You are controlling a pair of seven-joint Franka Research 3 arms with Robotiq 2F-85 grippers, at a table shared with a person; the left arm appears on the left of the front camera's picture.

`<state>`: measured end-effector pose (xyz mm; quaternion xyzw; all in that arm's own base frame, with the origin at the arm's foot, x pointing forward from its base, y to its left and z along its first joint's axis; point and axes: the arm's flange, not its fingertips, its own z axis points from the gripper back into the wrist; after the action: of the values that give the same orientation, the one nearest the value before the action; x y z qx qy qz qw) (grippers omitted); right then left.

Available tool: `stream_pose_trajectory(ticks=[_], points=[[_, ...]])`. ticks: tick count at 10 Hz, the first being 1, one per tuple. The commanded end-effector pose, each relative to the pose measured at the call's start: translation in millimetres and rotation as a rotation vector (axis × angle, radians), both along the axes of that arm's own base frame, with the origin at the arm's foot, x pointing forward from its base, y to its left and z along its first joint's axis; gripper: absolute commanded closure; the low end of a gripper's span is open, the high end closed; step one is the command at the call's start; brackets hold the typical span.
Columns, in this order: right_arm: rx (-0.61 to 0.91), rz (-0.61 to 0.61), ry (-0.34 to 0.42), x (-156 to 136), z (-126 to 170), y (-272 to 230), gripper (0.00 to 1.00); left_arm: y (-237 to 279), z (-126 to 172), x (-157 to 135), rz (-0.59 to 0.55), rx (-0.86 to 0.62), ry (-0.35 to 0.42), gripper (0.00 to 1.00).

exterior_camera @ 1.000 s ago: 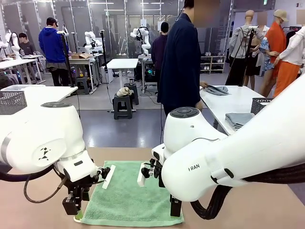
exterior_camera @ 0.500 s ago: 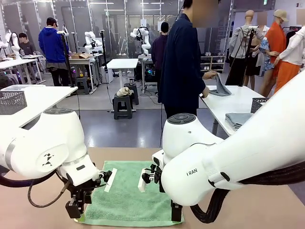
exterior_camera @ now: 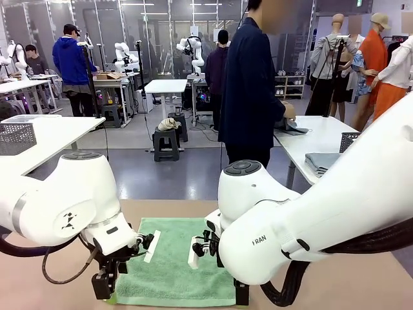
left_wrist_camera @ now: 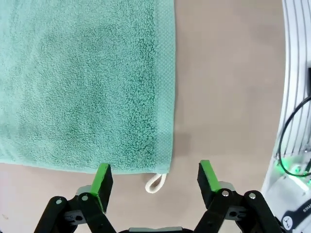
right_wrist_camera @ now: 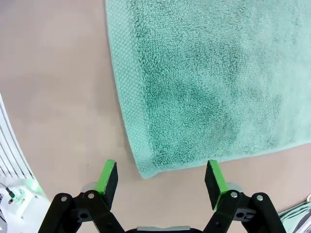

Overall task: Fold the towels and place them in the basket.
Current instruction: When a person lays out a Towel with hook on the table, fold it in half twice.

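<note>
White arms [exterior_camera: 58, 200], black cables [exterior_camera: 287, 287], green pads [left_wrist_camera: 103, 180], lettering [exterior_camera: 261, 240] possibly "FRAN"

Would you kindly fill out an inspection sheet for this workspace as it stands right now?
Surface: tan table, no spills seen.
Job's things: mint-green towel spread flat, white loop at one corner; mesh basket on a side table.
Clutter: nothing seen.
Pincers: left pincer open above the loop corner; right pincer open above another corner.
Cables: black cable hanging under the left arm.
Surroundings: person at the side table with grey-blue cloths.
</note>
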<state>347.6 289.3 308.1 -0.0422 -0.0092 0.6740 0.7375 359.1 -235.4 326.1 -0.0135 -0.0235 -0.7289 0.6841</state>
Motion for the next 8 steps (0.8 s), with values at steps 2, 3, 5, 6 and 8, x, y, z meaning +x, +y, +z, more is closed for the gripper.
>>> stream_pose_trajectory(ticks=[2, 3, 5, 6, 8], points=[[0.044, 0.069, -0.016, 2.4, -7.2, -11.2, 0.09, -1.5, -12.6, 5.3, 0.005, -0.017, -0.028, 0.11], [0.055, 0.068, -0.008, 2.1, -9.0, -12.6, 0.09, -0.4, -14.8, 6.1, 0.005, -0.016, -0.026, 0.11], [0.078, 0.062, 0.016, 0.4, -10.9, -13.8, 0.09, 0.0, -17.6, 6.9, 0.003, -0.013, -0.017, 0.11], [0.076, 0.063, 0.02, -1.2, -11.3, -12.8, 0.09, 0.8, -18.4, 7.1, 0.002, -0.015, -0.016, 0.11], [0.066, 0.059, 0.019, -1.5, -12.3, -11.4, 0.09, 2.2, -21.2, 8.3, -0.001, -0.007, -0.003, 0.11]])
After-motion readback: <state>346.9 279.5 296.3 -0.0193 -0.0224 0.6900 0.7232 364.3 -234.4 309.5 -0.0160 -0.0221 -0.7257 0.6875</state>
